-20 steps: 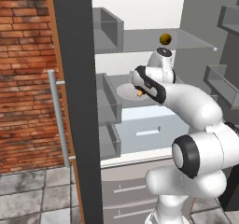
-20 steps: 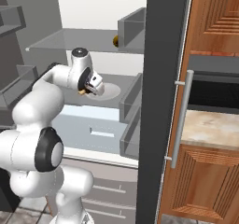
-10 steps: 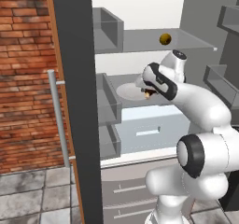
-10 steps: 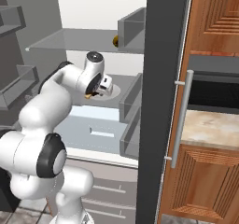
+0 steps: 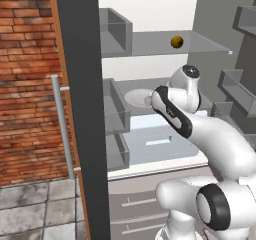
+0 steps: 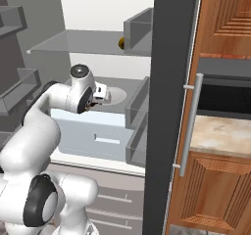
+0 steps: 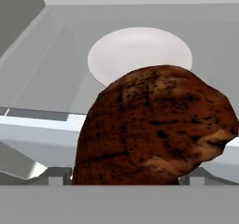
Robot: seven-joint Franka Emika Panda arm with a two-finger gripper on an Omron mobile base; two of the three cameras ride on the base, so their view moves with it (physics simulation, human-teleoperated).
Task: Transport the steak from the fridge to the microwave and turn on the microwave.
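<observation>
Fridge (image 5: pixel 80 109) door stood open so the arm could reach inside. White plate (image 7: pixel 140 55) sat empty on the middle shelf. End effector (image 6: pixel 100 94) gripped the steak (image 7: pixel 154 125), held just near of the plate, clear for withdrawal.

A kitchen: open fridge (image 5: pixel 150 44), wooden cabinets (image 6: pixel 220 190), stone counter (image 6: pixel 220 136).

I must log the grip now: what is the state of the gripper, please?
Gripper: closed on the steak, held above the fridge shelf, in front of the white plate.
</observation>
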